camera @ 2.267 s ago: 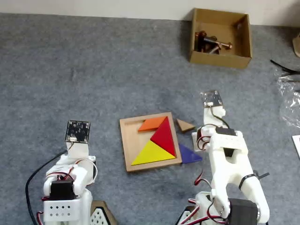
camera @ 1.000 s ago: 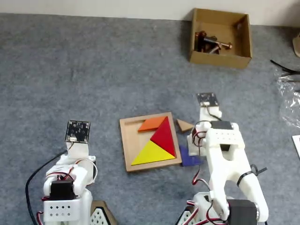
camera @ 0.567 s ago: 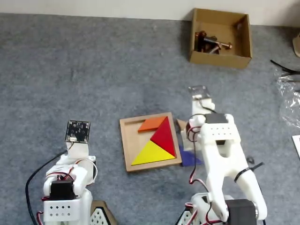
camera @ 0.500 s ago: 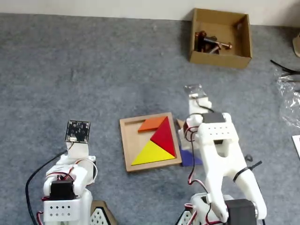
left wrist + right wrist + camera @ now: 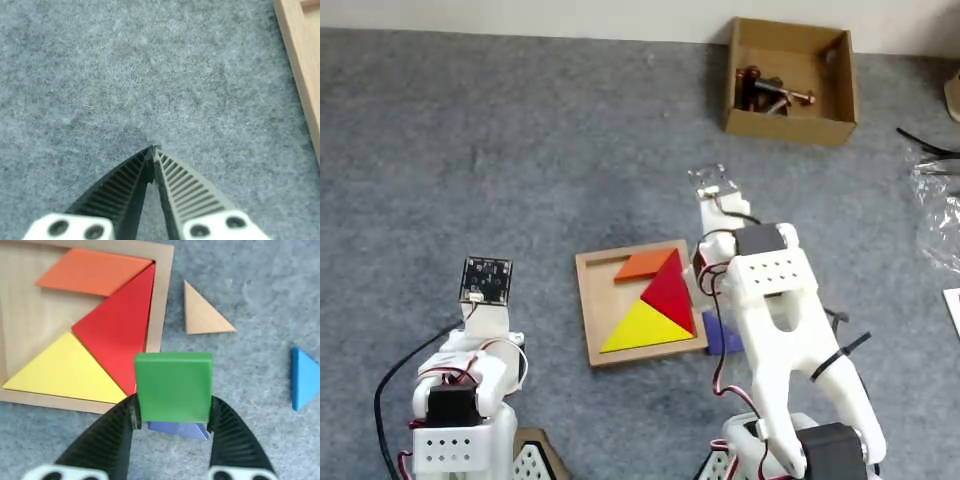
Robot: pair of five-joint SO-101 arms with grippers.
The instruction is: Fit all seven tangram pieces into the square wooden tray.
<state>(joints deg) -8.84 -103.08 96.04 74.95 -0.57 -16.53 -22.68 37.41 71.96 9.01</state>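
- The right claw (image 5: 172, 412) is clenched on the green square (image 5: 173, 382), gripping it by two opposite edges and carrying it clear of the counter (image 5: 240, 270).
- Directly under the claw lies a purple piece (image 5: 175, 430); the lift looks high enough to pass it, but that is worth keeping.
- Just ahead of the claw runs the tray (image 5: 161, 305) rim (the one thing likely to snag), so the square should cross it level and go down only once it is fully inside.
- Past the rim sit the red triangle (image 5: 120, 335) and the yellow triangle (image 5: 60, 375), with the orange piece (image 5: 92, 271) farther on. The bare wood beyond them is the free room.
- Turning the square so its sides run along its neighbours' edges before releasing should seat it flat.
- To the claw's other side the tan triangle (image 5: 202, 315) and the blue piece (image 5: 302, 377) wait loose on the counter.
- The left claw (image 5: 152, 150) is pressed closed, empty, tip down near the counter.
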